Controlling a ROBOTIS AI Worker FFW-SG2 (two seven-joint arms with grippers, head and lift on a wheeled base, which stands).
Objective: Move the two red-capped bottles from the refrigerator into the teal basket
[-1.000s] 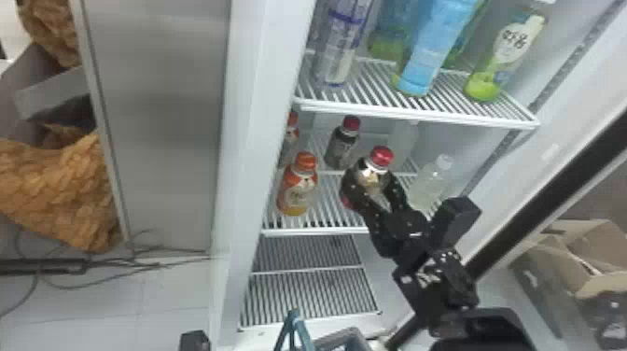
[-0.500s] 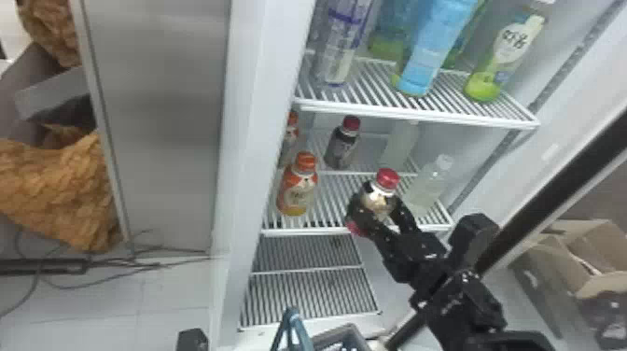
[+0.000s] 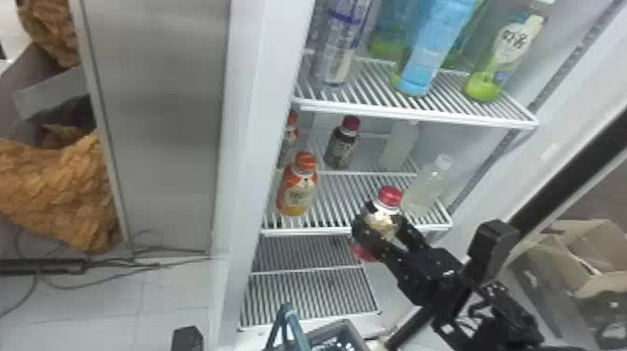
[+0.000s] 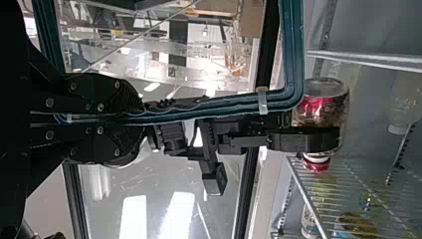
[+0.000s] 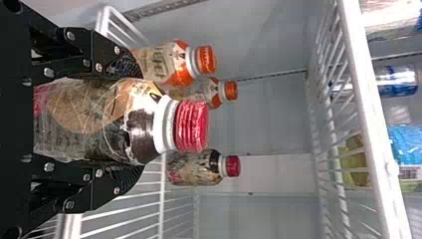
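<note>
The right gripper [image 3: 380, 223] was clamped around the first red-capped bottle [image 3: 390, 197], cap end protruding. The second red-capped bottle [image 3: 342, 145] stood deeper, on the shelf [image 3: 333, 201]. The left gripper [image 4: 140, 119] clasped the teal basket handle [image 4: 214, 110].

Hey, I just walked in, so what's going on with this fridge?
A robot is taking out red-capped bottles. Its right gripper holds one at the front of the shelf, while its left gripper grips the handle of a teal basket. Another red-capped bottle stands farther back, near the orange-capped ones.
</note>
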